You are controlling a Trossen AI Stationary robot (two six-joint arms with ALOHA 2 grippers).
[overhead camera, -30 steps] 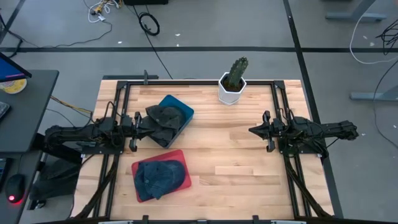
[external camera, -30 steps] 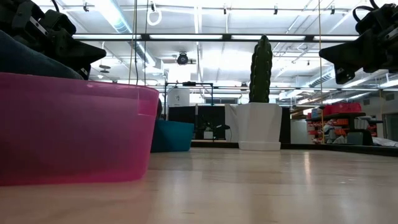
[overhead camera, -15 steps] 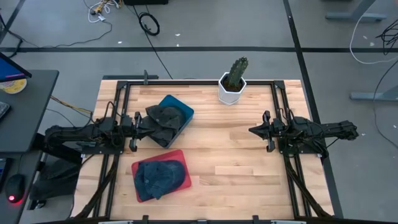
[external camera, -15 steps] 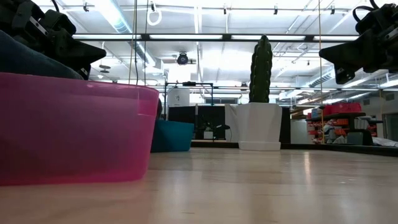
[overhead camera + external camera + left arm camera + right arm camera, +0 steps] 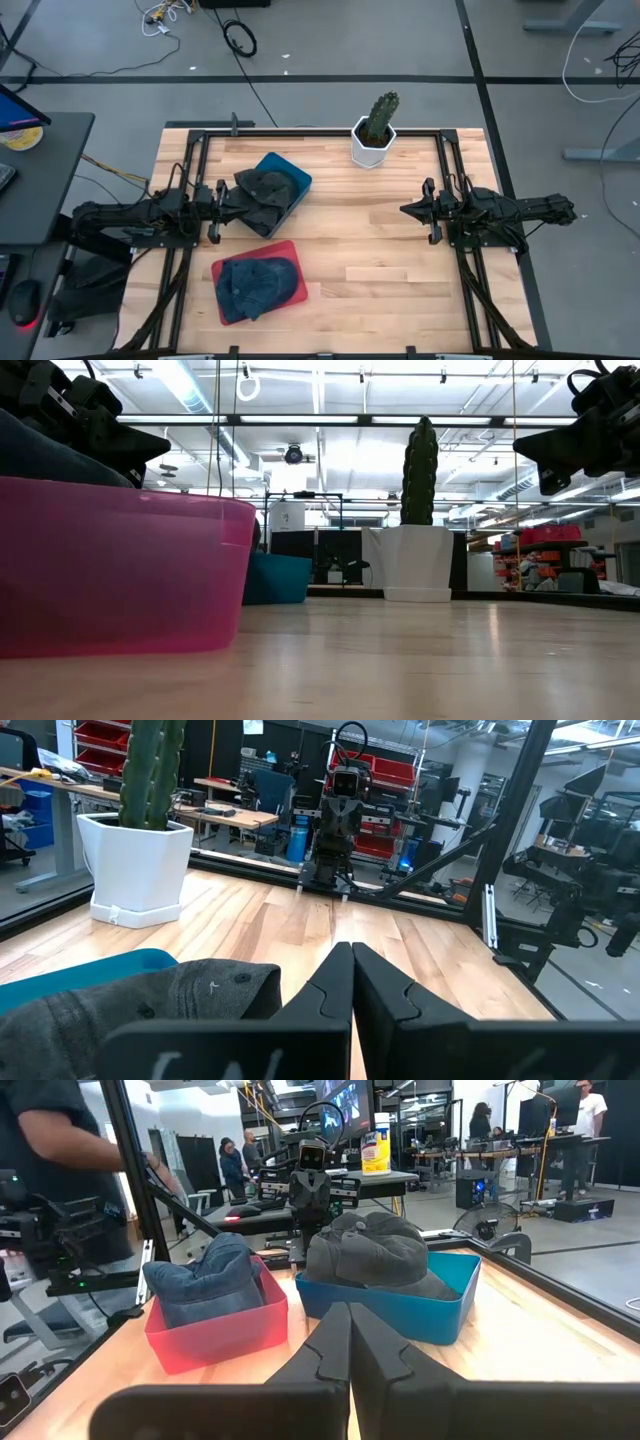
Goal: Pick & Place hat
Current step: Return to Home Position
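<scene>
Mostly, heaped caps (image 5: 262,190) hide the blue bin (image 5: 278,163); left claw (image 5: 222,197) and right claw (image 5: 405,210) sit closed.

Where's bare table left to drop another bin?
Free: table middle, bordered by blue bin, red bin, cactus pot and right gripper. Crowded: left side, where both bins and the left gripper bunch together.

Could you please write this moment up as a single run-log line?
black fabric caps piled in blue plastic bin | left gripper jaws shut, beside bin | right gripper jaws shut, far from bin
</scene>
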